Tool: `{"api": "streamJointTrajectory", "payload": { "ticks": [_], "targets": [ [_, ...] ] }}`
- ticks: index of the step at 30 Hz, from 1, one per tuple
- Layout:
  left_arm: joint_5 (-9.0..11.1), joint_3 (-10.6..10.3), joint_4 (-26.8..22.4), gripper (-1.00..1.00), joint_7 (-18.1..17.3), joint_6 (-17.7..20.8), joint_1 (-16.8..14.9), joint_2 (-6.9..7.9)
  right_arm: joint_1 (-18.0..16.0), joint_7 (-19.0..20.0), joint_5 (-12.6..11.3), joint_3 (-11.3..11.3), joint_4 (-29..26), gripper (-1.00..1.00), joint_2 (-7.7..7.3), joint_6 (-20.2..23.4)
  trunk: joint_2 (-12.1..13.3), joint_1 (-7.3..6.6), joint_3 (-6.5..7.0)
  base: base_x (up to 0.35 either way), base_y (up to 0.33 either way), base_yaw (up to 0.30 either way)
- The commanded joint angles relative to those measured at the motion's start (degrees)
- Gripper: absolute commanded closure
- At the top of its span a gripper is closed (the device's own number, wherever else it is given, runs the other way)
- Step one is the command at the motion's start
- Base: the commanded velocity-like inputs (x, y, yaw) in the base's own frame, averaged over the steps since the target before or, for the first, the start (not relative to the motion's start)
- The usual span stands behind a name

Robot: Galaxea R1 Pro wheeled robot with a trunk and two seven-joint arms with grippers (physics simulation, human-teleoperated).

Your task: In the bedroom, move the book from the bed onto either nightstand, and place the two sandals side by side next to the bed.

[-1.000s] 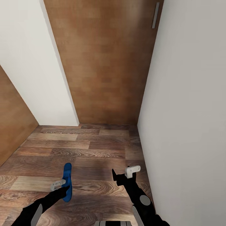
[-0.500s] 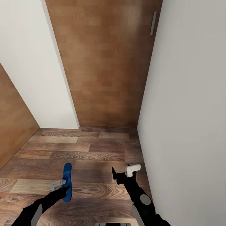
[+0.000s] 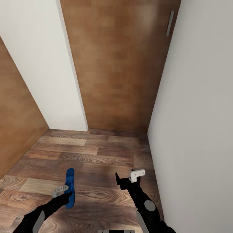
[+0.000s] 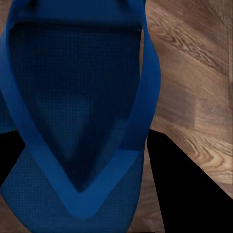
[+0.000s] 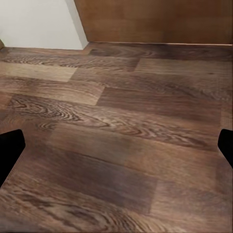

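A bright blue sandal (image 3: 69, 185) hangs just above the wooden floor, with my left gripper (image 3: 65, 194) shut on its near end. In the left wrist view the sandal (image 4: 73, 97) shows its sole and V-shaped strap between the dark fingers (image 4: 187, 194). My right gripper (image 3: 128, 178) stands open and empty low over the floor, close to the right wall. In the right wrist view the gripper (image 5: 116, 145) has only floor planks between its fingertips. The book, the bed and the nightstand are out of view.
I am in a narrow passage. A white wall (image 3: 200, 113) runs close along the right. A wooden door (image 3: 123, 71) with a metal handle (image 3: 170, 23) closes the far end. A white wall (image 3: 45, 64) and a wood panel (image 3: 16, 116) stand at the left.
The whole view has shifted, with the door and walls sliding to the right of the picture, so the camera has turned. Both arms and the held sandal keep their pose.
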Motion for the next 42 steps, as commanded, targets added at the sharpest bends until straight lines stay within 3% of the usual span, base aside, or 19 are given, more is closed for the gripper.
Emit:
{"api": "streamJointTrajectory", "payload": {
  "ticks": [1,19,42],
  "targets": [
    [0.14,0.29,-0.03,1.00,-0.42,0.54,-0.04,-0.04,-0.03,-0.42,-0.54,0.12,-0.10,-1.00,-0.03,0.25,-0.02,-0.01,-0.07,0.000,0.000,0.276],
    [0.13,0.29,-0.03,1.00,-0.46,0.50,-0.02,-0.04,-0.03,-0.41,-0.54,0.12,-0.11,-1.00,-0.03,0.25,-0.02,-0.01,-0.49,0.000,0.000,0.278],
    [0.11,0.29,-0.03,1.00,-0.56,0.55,-0.02,-0.04,-0.03,-0.41,-0.54,0.20,-0.11,-1.00,-0.03,0.25,-0.01,-0.04,-0.31,0.000,0.000,0.016]
  ]
}}
